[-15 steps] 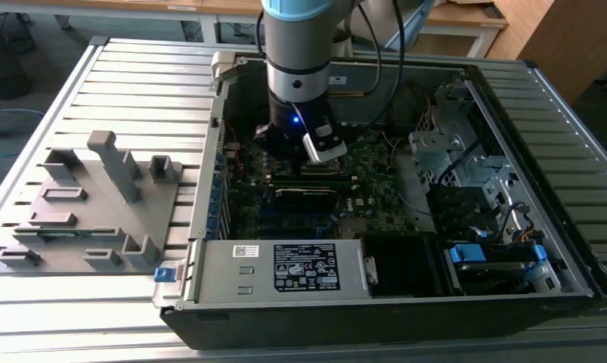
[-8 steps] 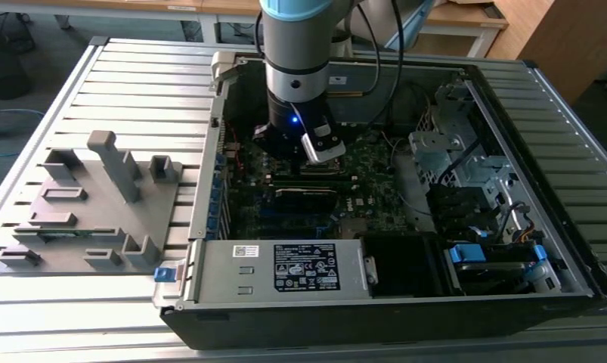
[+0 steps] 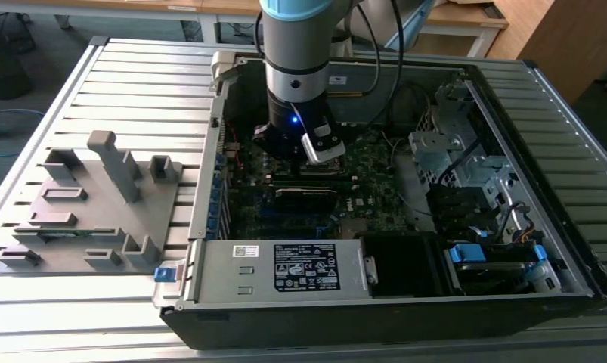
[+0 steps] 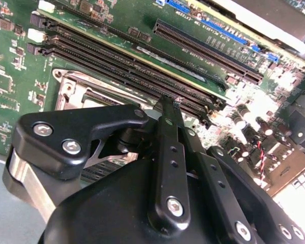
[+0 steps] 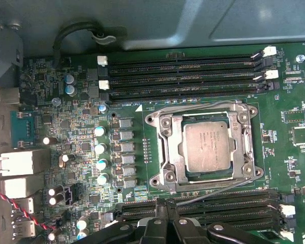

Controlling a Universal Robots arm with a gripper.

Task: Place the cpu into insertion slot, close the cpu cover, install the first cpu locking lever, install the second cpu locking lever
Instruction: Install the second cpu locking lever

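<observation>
cpu (image 5: pixel 207 147) lies seated in the insertion slot (image 5: pixel 165 147), the cpu cover (image 5: pixel 203 113) seemingly down around it; the hand (image 5: pixel 165 203), fingers pressed together, hovers just beside the socket's wire lever (image 5: pixel 218 189).

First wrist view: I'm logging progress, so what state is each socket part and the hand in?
cpu: seated flat in the insertion slot.
cpu cover: closed down around the cpu.
locking lever: lying low along the socket's edge.
hand: closed, empty, above the memory slots beside the socket.
</observation>
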